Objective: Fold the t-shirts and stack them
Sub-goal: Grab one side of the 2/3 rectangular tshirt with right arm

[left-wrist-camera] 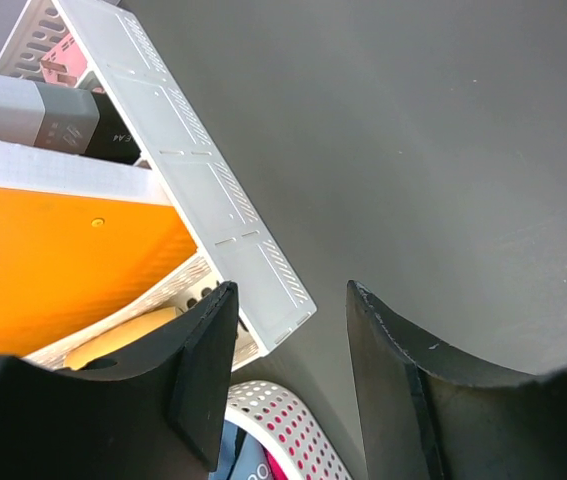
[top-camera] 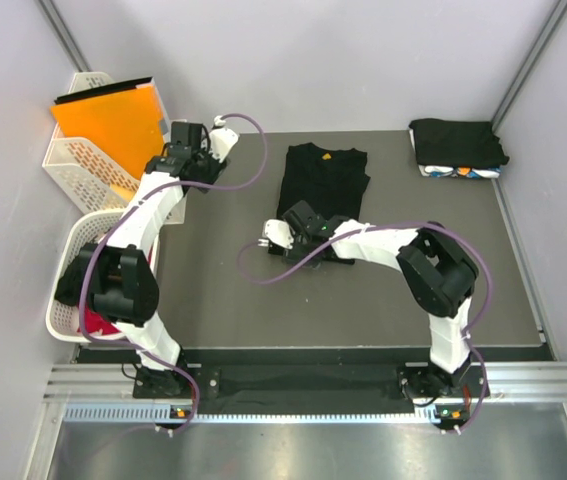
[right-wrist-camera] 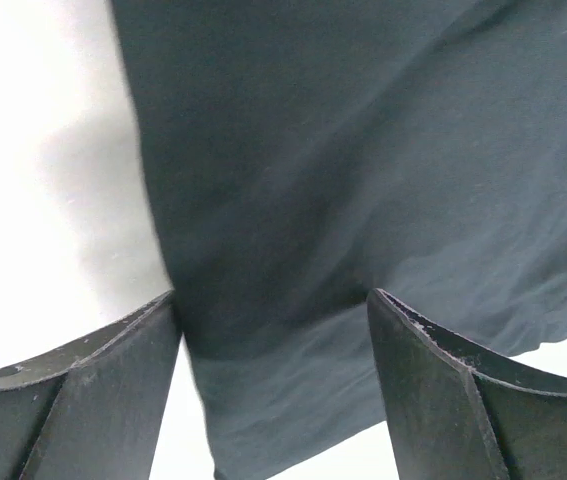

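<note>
Right wrist view is showing the right fingers spread wide over the near edge of the black t-shirt lying mid-surface, its hem running out of frame. Left fingers are gaping too, holding nothing, beside the white basket with the orange folder. Right arm is lying low across the dark surface; a folded stack is sitting far right

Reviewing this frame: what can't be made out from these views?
- Near hem of the shirt: top view, the right arm covers it.
- Whether the right gripper touches the shirt: right wrist view shows cloth between its open fingers, but contact is unclear.
- Number of shirts in the stack: top view, too small.
- Contents of the round basket: top view, the left arm covers most; left wrist view cuts it off at the bottom edge.
</note>
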Motion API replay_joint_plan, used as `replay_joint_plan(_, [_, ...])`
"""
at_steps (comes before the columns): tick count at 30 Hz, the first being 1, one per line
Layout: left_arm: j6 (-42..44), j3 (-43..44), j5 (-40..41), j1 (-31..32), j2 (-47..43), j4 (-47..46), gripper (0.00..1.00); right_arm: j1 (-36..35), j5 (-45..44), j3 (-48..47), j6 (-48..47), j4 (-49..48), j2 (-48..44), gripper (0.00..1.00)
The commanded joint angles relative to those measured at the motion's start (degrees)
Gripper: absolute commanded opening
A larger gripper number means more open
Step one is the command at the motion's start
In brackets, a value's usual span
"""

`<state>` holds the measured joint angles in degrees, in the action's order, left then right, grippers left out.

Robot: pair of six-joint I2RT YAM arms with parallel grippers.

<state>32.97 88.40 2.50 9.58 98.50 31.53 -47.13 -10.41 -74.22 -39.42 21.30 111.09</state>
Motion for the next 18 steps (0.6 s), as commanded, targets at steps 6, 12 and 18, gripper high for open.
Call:
replay_joint_plan(6, [2.54, 2.74, -2.24, -3.25, -1.56, -0.94, 0.53, -0.68, -1.10, -0.14, 0.40, -1.09, 3.17, 0.73])
replay_joint_plan(12, [2.80, 3.97, -2.24, -5.01, -1.03, -0.59, 0.54, -0.50, 0.30, 1.88, -1.10, 1.28, 1.41, 0.51])
replay_joint_plan(18, [3.15, 5.20, -2.24, -5.37, -0.33, -0.15, 0.54, 0.11, 5.04, 1.71, -2.24, 7.25, -0.52, 0.12])
